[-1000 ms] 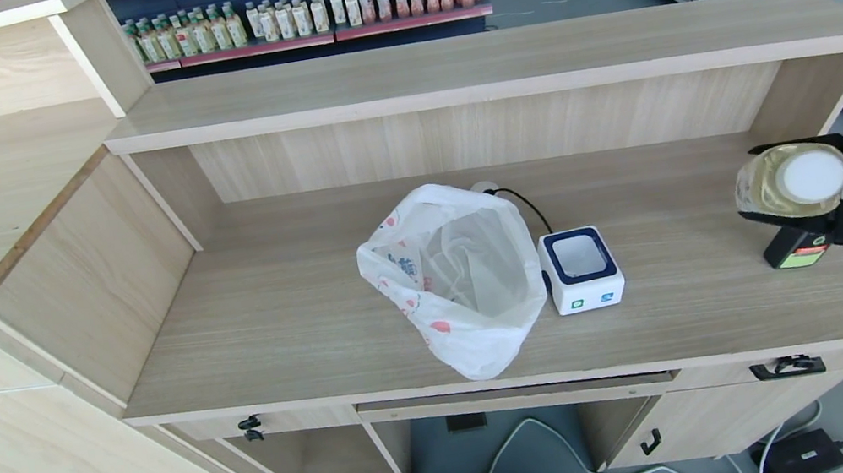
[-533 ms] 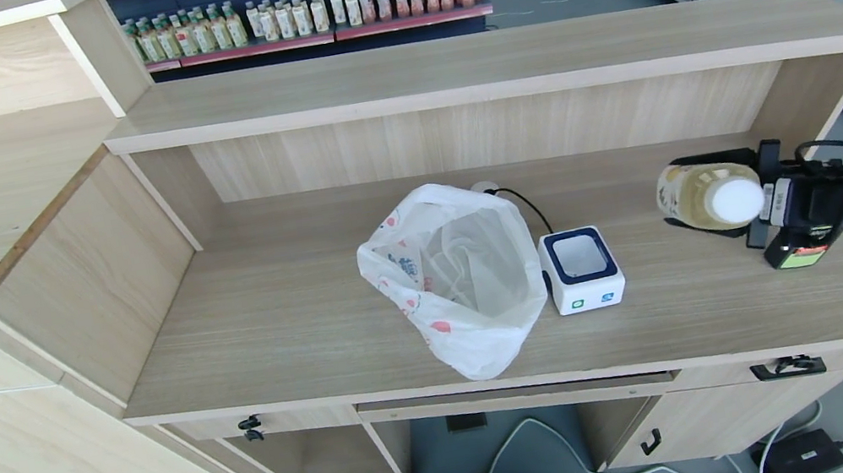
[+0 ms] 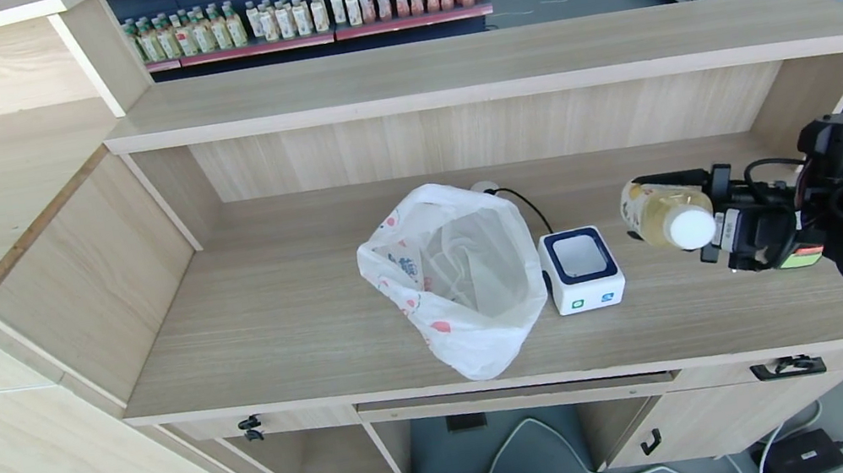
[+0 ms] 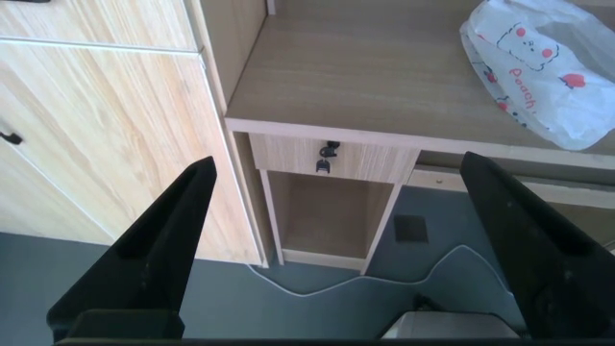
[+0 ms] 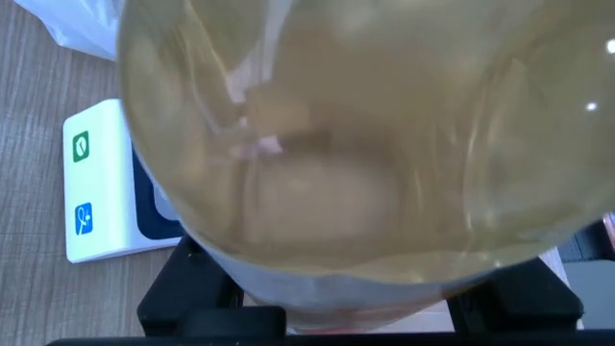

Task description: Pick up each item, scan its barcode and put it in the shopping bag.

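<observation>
Right fingers (image 3: pixel 669 178) around bottle (image 3: pixel 656 213), beside scanner (image 3: pixel 581 271)

We see a white scanner (image 3: pixel 581 268) with a navy frame. Just left of it is a white shopping bag (image 3: pixel 449 275) printed red, perhaps with strawberries, and to its right a white-capped, pale-yellow bottle (image 3: pixel 662 213).

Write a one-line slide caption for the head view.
Right hand holds a yellowish bottle over the counter, near the scanner and open shopping bag.

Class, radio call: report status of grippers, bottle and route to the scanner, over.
Right gripper shut on bottle, held sideways above counter. Left gripper open, raised before the counter. Open shopping bag beside scanner; nothing between bottle and scanner.
</observation>
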